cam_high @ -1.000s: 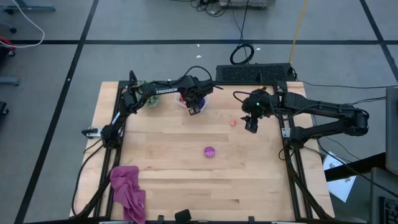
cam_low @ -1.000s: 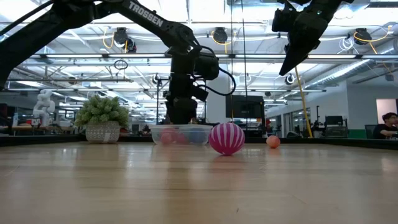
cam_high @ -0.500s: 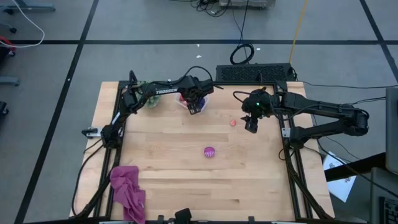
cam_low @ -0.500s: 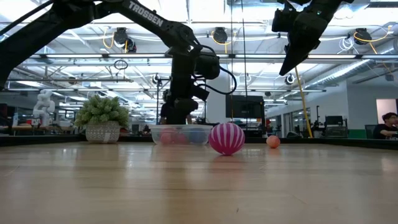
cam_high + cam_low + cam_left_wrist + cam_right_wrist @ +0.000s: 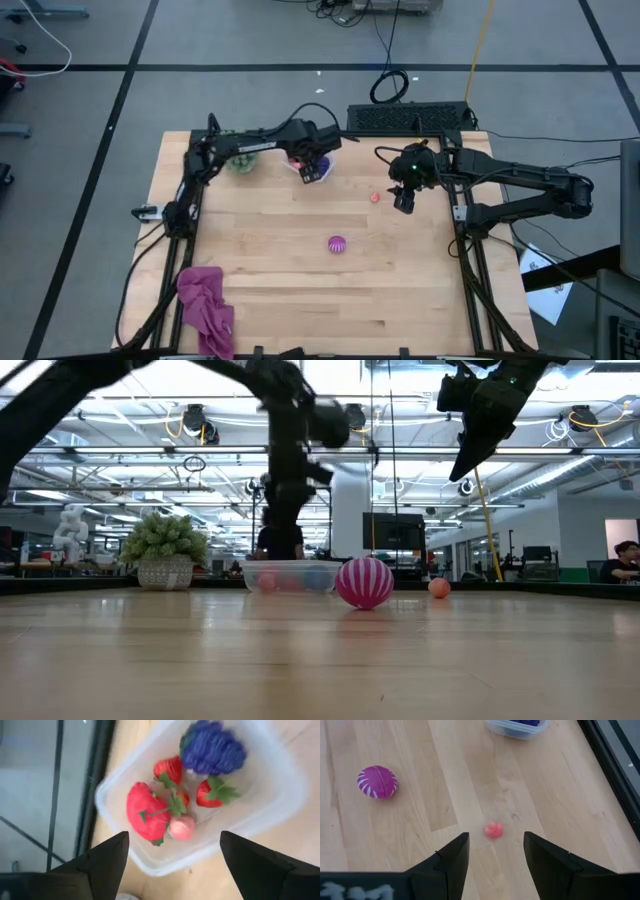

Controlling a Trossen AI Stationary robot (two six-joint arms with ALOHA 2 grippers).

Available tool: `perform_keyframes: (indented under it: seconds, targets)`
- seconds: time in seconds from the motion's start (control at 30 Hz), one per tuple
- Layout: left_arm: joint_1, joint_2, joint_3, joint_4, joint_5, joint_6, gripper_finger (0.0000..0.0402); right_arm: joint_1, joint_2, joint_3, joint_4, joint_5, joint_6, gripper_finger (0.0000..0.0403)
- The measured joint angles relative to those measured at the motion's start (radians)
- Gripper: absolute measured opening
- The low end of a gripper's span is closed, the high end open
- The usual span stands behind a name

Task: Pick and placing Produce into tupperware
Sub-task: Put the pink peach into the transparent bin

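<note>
Left tool (image 5: 172,855): jaws spread wide, nothing between them, hanging just above the tupperware near the far edge of the worktop; also seen at (image 5: 314,172).
Right tool (image 5: 493,855): jaws parted, nothing between them, raised over the right half of the worktop, above the small pink piece; from above at (image 5: 404,201).
Worktop (image 5: 400,290): pale wood planks, dark frame along the sides.
Cloth (image 5: 206,308): magenta, crumpled, at the near left corner.
Striped ball (image 5: 337,244): magenta with pale stripes, alone around the middle of the worktop, well apart from both tools; also at (image 5: 364,582) and (image 5: 377,782).
Pink piece (image 5: 493,829): small, round, lying on bare wood between the striped ball and the right edge, just beside the right tool as seen from above (image 5: 375,197).
Tupperware (image 5: 280,805): clear tub with rounded corners, upright near the far edge, left of centre; low on the wood at (image 5: 290,576).
Contents of tub: blue-purple grape bunch (image 5: 212,747), large red fruit (image 5: 145,812), strawberries with green tops (image 5: 215,794), small pink piece (image 5: 182,827), all lying close together on the tub floor.
Plant (image 5: 165,550): green, bushy, in a pale pot, near the far left corner, beside the tub but apart from it.
Background: person (image 5: 622,560) seated far off beyond the right end of the worktop.
</note>
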Motion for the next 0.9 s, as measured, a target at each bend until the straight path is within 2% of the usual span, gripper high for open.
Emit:
perform_keyframes:
  seconds: [0.1, 0.33, 0.4, 0.73, 0.9]
  targets:
    - [-0.033, -0.077, 0.0, 0.001, 0.006, -0.046, 0.0311, 0.0, 0.0, 0.0, 0.0, 0.001, 0.0, 0.0181]
    - [-0.15, -0.222, 0.001, 0.051, 0.143, -0.189, 0.031, 0.0, 0.0, 0.0, 0.001, 0.001, 0.003, 0.0181]
    - [-0.196, -0.241, 0.001, 0.056, 0.148, -0.203, 0.0308, 0.0, 0.0, 0.0, -0.001, 0.001, 0.003, 0.0181]
    - [-0.428, -0.216, -0.02, 0.101, 0.12, -0.189, 0.0299, 0.0, 0.0, 0.0, 0.0, 0.001, 0.003, 0.0181]
    - [-0.477, -0.212, -0.069, 0.101, 0.072, -0.22, 0.0299, 0.0, 0.0, 0.0, 0.0, 0.001, 0.003, 0.0181]
